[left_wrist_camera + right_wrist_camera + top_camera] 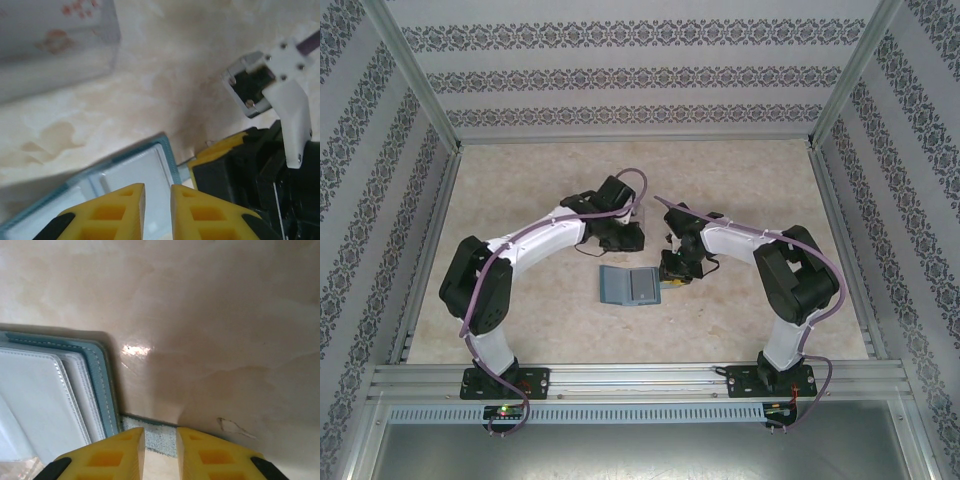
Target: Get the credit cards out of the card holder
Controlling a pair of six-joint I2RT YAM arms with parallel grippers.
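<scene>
Midway on the table lies the card holder, open (inside up); over it left gripper and right gripper, jaws narrow; any grasp we cannot tell.

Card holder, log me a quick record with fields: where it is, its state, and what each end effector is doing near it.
card holder: lies open, inside up, on the table between the arms
left end effector: at the holder's far edge, jaws nearly together, grip unclear
right end effector: at the holder's right edge, over a teal strip, jaws nearly together, grip unclear
clear box: beyond the holder, apart from it
</scene>
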